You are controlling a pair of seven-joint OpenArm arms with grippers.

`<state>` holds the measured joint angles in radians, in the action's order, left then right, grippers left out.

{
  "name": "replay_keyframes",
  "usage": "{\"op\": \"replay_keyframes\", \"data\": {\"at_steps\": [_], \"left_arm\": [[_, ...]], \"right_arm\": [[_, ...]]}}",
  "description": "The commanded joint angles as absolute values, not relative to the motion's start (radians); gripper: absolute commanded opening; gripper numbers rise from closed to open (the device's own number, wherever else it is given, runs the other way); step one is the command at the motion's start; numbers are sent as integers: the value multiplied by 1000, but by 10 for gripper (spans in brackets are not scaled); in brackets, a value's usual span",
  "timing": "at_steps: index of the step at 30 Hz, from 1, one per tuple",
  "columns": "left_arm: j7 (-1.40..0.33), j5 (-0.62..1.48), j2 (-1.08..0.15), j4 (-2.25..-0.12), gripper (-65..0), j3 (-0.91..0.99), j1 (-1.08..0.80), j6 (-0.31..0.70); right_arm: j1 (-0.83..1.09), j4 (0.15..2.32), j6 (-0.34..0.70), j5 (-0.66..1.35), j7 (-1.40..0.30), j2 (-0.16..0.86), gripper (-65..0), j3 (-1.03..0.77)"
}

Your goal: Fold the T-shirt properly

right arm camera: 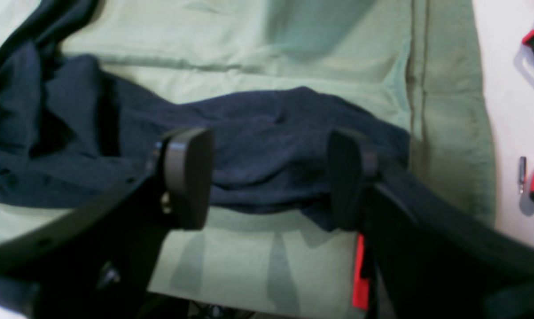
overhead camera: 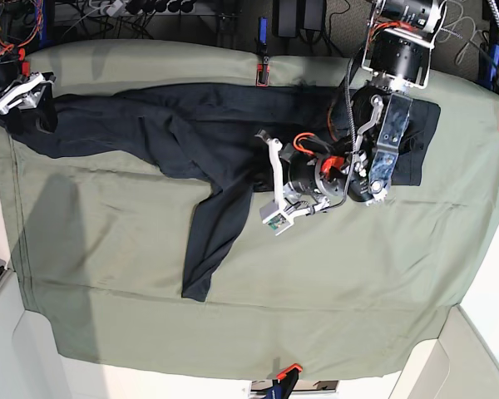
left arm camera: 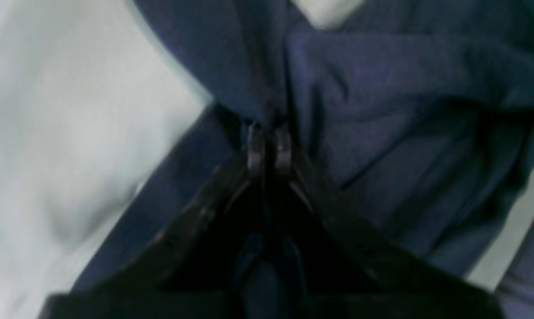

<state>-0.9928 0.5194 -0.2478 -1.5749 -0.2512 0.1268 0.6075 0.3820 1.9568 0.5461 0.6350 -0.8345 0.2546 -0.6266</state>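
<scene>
the left gripper [left arm camera: 269, 148] is pinched on only a thin fold of the shirt [overhead camera: 191, 133] spread on the green sheet [overhead camera: 358, 274], so it may slip free, while the right gripper [right arm camera: 269, 177] hangs wide apart above a sleeve.

Even overhead light; left wrist view dim, blurred; soft shadows.

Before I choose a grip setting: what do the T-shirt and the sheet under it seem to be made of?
T-shirt: looks like thin, soft, matte dark knit; it bunches into loose folds where the left hand pinches it. Green sheet: seemingly a smoother woven cloth, matte, with a stitched hem and long flat creases.
</scene>
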Motion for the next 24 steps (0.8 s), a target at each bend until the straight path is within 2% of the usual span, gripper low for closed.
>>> {"op": "replay_keyframes", "data": {"at_steps": [1, 7, 8, 11, 12, 19, 24], "left_arm": [[-961, 540, -278, -1626, -650, -247, 139, 595], [-947, 553, -367, -1700, -650, -247, 64, 595], [-948, 561, -366, -1700, -599, -247, 62, 597], [-944, 585, -366, -1700, -297, -247, 64, 586], [-938, 585, -365, -1700, -246, -248, 68, 583], [-828, 546, -355, -1700, -239, -247, 178, 552], [-758, 500, -261, -1632, -239, -248, 294, 535]], "right_arm": [[377, 1974, 546, 648, -803, 271, -247, -634], [374, 1973, 546, 655, -800, 271, -247, -633], [374, 1973, 546, 655, -801, 271, -247, -633], [374, 1973, 546, 654, -795, 271, -247, -633], [374, 1973, 546, 654, -793, 271, -247, -634], [375, 1973, 546, 647, -793, 270, -247, -634], [375, 1970, 546, 619, -797, 268, -247, -634]]}}
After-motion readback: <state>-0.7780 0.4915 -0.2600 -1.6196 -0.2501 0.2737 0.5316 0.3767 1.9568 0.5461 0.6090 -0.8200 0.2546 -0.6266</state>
